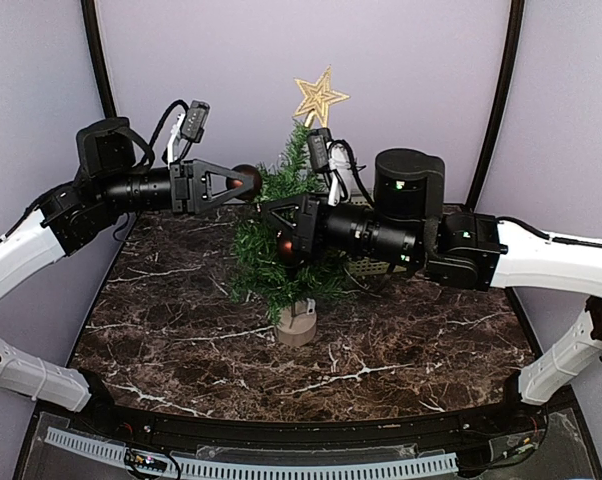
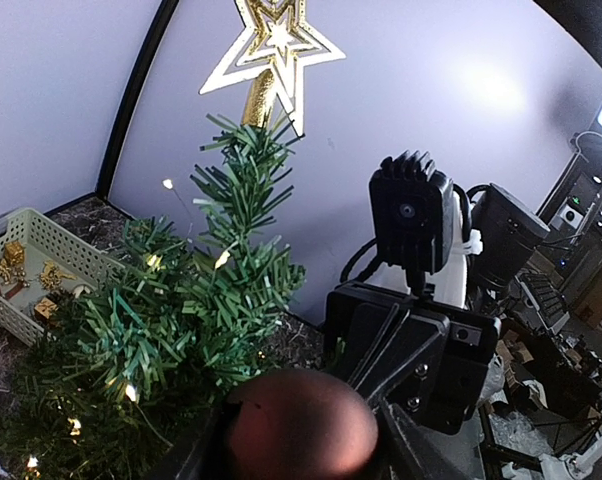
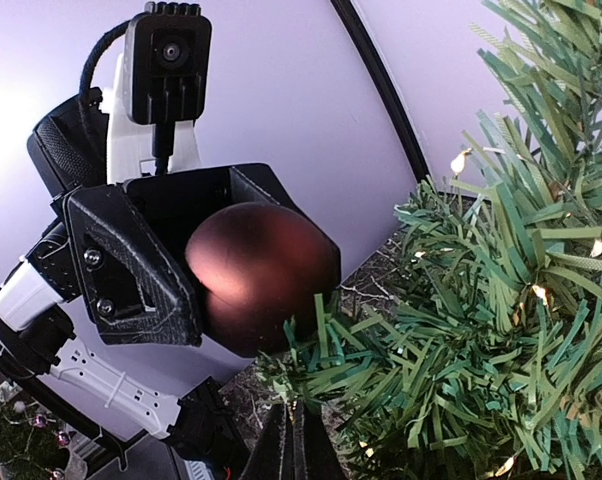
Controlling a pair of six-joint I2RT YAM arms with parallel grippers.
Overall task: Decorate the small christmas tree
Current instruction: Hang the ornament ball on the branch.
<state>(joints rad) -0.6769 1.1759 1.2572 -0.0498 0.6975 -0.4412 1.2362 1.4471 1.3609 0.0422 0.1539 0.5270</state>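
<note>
Right now my left hand (image 1: 239, 184) stands about half open, its two fingers clamped on a matte dark-red ball (image 3: 261, 275) that fills the gap between them. Just beyond the ball, right against it, are the outer needles of the small christmas tree (image 1: 253, 250); I cannot tell whether they touch.

My right hand (image 3: 293, 440) is shut tight, with a green branch tip pinched between its fingertips. It is pushed into the branches from the opposite side, lower than my left hand. A small reddish ball (image 1: 285, 247) shows among the needles just beside it; whether it hangs from a branch I cannot tell.

Between my two hands the tree stands upright, dark green, with flat bristly needles and tiny warm lights (image 2: 221, 260) scattered through it. Above both hands a gold star (image 1: 319, 97) tops it. Below them its thin trunk runs into a round tan stump base (image 1: 297, 324) on the dark marbled bench (image 1: 181, 330). Past the tree from my left hand sits a white basket (image 2: 51, 240) holding gold trinkets.
</note>
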